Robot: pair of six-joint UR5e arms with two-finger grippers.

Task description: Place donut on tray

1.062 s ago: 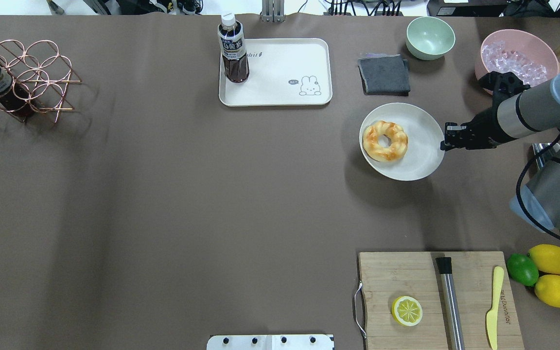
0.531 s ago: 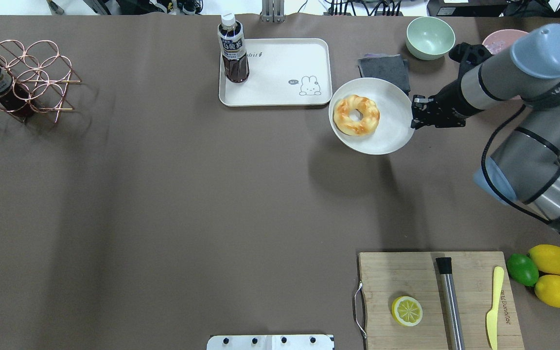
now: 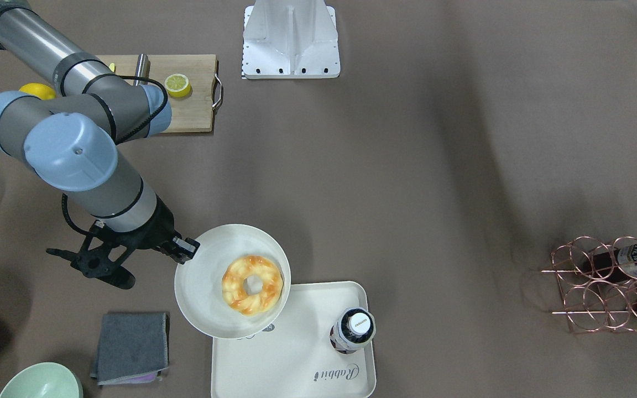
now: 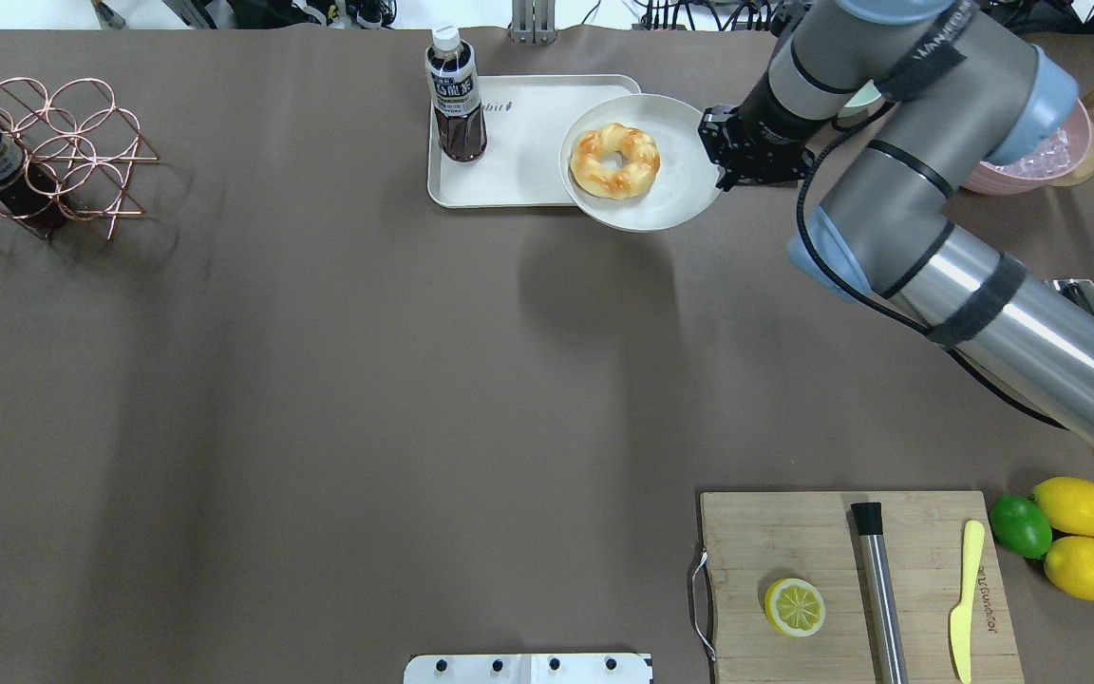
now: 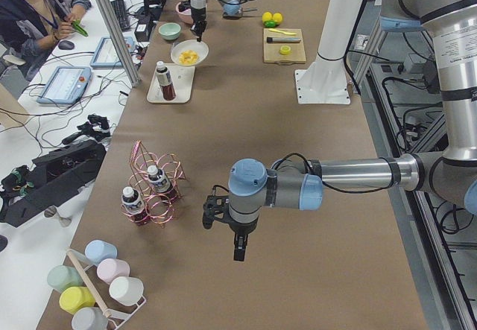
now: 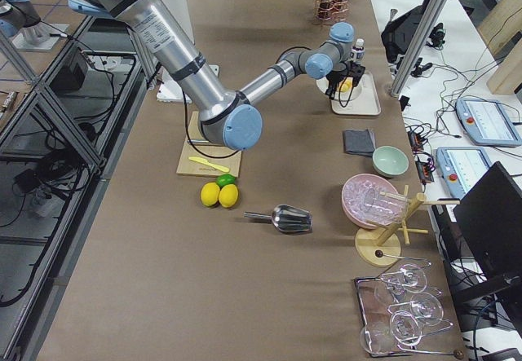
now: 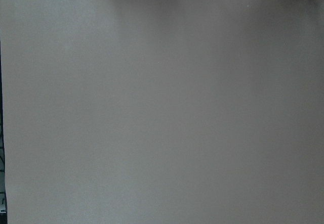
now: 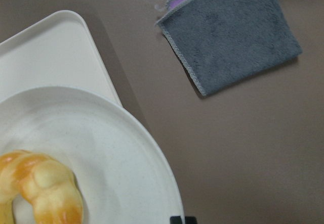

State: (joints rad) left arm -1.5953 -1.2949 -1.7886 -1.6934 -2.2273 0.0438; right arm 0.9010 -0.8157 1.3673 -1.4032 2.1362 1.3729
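Donut x1, plate x1, tray x1

I'm reading "Rabbit" in script on the tray. The bottle label and the yellow knife lettering are too small for me.

- Ahead of the right gripper's fingertips, the round plate they pinch overhangs the tray's nearer end.
- Beyond the plate, bare tray floor runs to the capped drink bottle, upright in the far corner.
- Beside the fingers, a folded grey cloth lies flat.
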